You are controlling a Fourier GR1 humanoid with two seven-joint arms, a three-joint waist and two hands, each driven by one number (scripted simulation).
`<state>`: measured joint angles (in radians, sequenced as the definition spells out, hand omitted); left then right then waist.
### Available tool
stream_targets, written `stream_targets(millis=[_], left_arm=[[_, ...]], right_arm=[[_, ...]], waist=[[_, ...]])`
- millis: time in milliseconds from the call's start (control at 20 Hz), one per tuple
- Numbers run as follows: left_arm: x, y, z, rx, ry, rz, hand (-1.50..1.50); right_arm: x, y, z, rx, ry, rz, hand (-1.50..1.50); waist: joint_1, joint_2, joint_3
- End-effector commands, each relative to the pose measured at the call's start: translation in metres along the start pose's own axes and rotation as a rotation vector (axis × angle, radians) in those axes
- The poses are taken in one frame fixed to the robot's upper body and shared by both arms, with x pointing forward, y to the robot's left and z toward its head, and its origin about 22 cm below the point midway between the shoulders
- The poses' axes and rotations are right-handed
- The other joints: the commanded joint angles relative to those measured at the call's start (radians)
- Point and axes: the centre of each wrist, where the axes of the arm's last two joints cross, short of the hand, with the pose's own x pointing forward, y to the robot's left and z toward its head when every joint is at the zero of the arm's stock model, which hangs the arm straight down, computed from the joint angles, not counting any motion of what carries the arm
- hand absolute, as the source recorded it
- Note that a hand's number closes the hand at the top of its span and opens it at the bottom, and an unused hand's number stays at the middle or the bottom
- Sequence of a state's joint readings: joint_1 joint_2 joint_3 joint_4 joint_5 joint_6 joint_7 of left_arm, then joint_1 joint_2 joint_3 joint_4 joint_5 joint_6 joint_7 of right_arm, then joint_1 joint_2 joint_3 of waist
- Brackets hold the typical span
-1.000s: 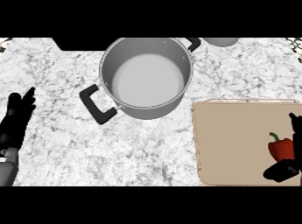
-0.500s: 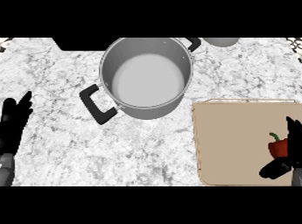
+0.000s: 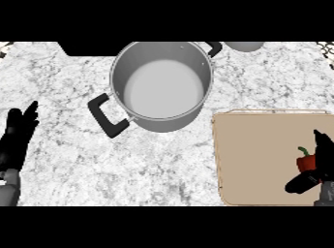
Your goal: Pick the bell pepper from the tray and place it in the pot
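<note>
**Pepper at the tray's right edge, right hand around it**

Marbled white counter point(image 3: 169, 160) fills the view, with patterned tile showing at its far corners. No brand, label or writing can be read on anything.

One pot point(image 3: 162, 87) stands at 12 o'clock, grey, with two black handles, one toward 8 o'clock and one toward 1 o'clock; nothing lies inside it. One tan tray point(image 3: 259, 160) lies at 4 o'clock, near the pot but apart from it. One red pepper point(image 3: 307, 161) with a green stem sits on the tray at its right side, well apart from the pot.

Two hands show. The right hand point(image 3: 331, 157) is at the pepper, fingers on its right side and thumb curled under it at 5 o'clock, but the hand is still open, not yet gripping the pepper. The left hand point(image 3: 16, 140) rests at 8 o'clock on the bare counter, fingers straight and pointing up, holding nothing.

A grey rounded object point(image 3: 244, 46) is cut off at the top edge, at 1 o'clock.
</note>
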<state>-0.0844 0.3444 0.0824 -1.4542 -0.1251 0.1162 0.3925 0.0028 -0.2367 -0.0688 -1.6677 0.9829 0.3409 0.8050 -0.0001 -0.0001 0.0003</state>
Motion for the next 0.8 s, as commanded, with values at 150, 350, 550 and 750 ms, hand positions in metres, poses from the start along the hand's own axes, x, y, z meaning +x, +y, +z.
stream_targets(millis=[150, 350, 550, 750], left_arm=[[-0.003, 0.016, -0.001, -0.001, 0.009, -0.006, 0.00], [-0.005, 0.008, -0.005, -0.007, 0.002, 0.000, 0.00], [0.019, 0.010, 0.011, -0.009, 0.000, -0.019, 0.00], [0.001, 0.000, 0.007, -0.011, 0.000, 0.005, 0.00]], right_arm=[[0.000, 0.010, -0.027, 0.011, -0.004, -0.002, -1.50], [-0.019, 0.020, -0.044, 0.020, 0.006, -0.011, -1.50], [-0.021, 0.013, -0.037, -0.043, -0.075, 0.006, 1.50], [-0.021, 0.022, -0.023, -0.112, -0.097, 0.079, 1.50]], waist=[[0.003, 0.000, 0.000], [0.002, 0.001, 0.000], [0.005, -0.001, 0.000], [0.001, -0.001, 0.000]])
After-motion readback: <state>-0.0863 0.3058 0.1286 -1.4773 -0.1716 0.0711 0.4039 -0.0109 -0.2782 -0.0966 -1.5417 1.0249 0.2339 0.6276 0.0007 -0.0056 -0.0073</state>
